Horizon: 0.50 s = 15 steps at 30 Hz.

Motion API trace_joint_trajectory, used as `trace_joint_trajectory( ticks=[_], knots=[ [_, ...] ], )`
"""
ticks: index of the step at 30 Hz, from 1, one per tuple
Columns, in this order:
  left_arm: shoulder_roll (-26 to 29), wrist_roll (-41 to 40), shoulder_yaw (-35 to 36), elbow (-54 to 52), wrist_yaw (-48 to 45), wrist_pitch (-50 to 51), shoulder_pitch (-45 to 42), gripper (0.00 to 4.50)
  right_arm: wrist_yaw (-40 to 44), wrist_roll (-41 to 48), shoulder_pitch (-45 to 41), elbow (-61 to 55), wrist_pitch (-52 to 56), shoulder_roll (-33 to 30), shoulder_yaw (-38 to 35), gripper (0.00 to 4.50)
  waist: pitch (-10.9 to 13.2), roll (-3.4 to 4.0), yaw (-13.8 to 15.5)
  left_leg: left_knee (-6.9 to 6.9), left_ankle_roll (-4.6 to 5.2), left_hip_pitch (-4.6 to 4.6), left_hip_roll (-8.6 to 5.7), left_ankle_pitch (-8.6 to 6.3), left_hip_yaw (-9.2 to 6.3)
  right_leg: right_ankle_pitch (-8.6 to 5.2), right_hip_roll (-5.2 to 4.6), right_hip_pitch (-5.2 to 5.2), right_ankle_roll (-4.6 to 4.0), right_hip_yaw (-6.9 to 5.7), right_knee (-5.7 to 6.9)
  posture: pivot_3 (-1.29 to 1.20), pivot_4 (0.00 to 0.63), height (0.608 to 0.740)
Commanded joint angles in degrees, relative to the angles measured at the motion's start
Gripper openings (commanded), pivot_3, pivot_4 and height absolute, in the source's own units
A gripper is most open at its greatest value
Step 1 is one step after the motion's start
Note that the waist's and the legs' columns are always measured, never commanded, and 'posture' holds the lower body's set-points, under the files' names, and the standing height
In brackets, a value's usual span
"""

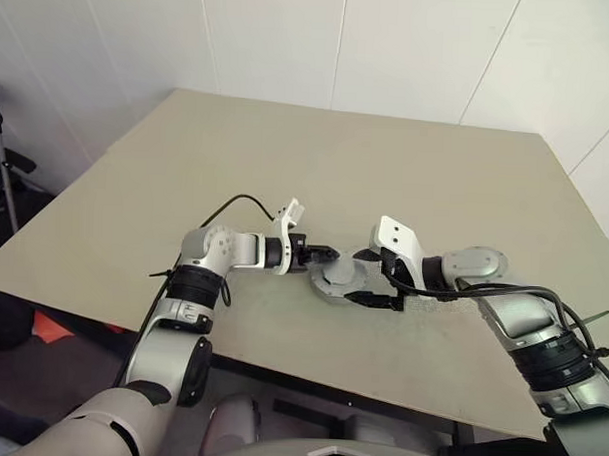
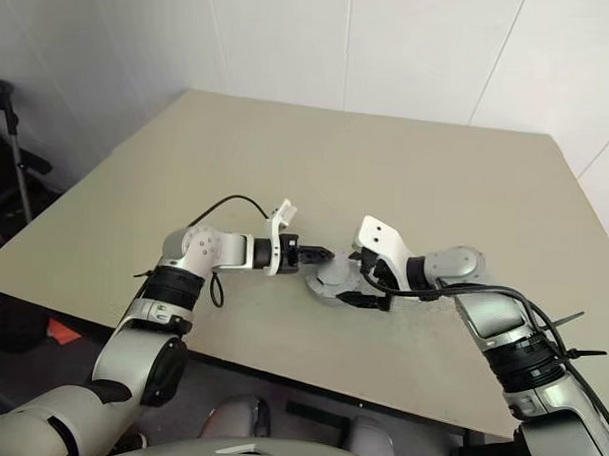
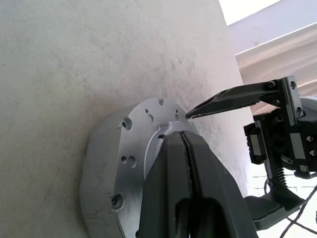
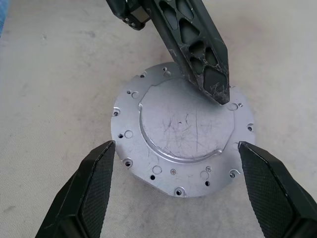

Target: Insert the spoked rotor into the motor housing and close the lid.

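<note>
The motor housing [image 4: 130,163] lies flat on the table as a round silver metal disc. Its top is a flat plate with small screw holes and a raised, scratched centre panel, which I take for the lid [image 4: 183,129] lying shut on it. The spoked rotor is hidden. My left gripper [image 1: 324,254] is shut with nothing between its fingers, and its tip rests on the lid's far edge [image 3: 168,126]. My right gripper [image 4: 177,145] is open, one finger on each side of the housing, apart from its rim. Neither right finger [image 3: 223,101] hangs above the lid.
The beige table [image 1: 387,161] stretches far behind the housing, with its front edge [image 1: 309,373] close below both arms. White tiled walls stand behind. Dark gear sits on the floor at far left [image 1: 6,188].
</note>
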Motion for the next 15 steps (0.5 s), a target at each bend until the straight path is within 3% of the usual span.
trace_joint_trajectory(
  ticks=[1, 8, 12, 15],
  knots=[
    [-0.07, 2.64, -1.74, 1.78, 1.11, 0.21, 0.73, 0.00, -1.21, 2.67, -3.61, -0.36, 1.40, -1.14, -6.73, 4.48, 0.00, 0.00, -0.01, 0.00, 0.00, -0.01, -0.01, 0.00, 0.01, 0.02, 0.00, -0.01, -0.03, 0.00, 0.00, 0.00, 0.000, 0.740],
    [-0.70, 2.83, -2.07, 1.65, 0.40, -0.20, 0.85, 0.00, -7.82, 7.38, -7.67, 10.55, 13.93, 2.11, -15.55, 4.48, 0.00, 0.00, 0.16, 0.01, 0.01, -0.01, -0.01, 0.00, 0.01, 0.03, 0.00, 0.01, -0.07, -0.01, -0.01, 0.00, 0.000, 0.740],
    [-0.70, 2.89, -2.25, 1.40, -0.18, -0.19, 1.01, 0.00, -12.14, 13.93, -9.91, 16.67, 31.73, 5.40, -22.00, 4.48, 0.00, 0.02, 0.13, 0.00, 0.01, -0.05, -0.02, 0.00, 0.01, 0.04, 0.00, -0.02, -0.10, -0.01, 0.00, 0.00, 0.000, 0.740],
    [-0.43, 3.02, -2.23, 1.72, -0.79, -0.25, 0.57, 0.00, -10.86, 19.61, -8.77, 15.29, 43.95, 5.18, -24.28, 4.48, 0.00, 0.04, 0.18, -0.02, 0.02, -0.06, -0.02, 0.00, 0.01, 0.00, 0.00, -0.03, -0.15, -0.03, 0.00, 0.00, 0.000, 0.740]
  ],
)
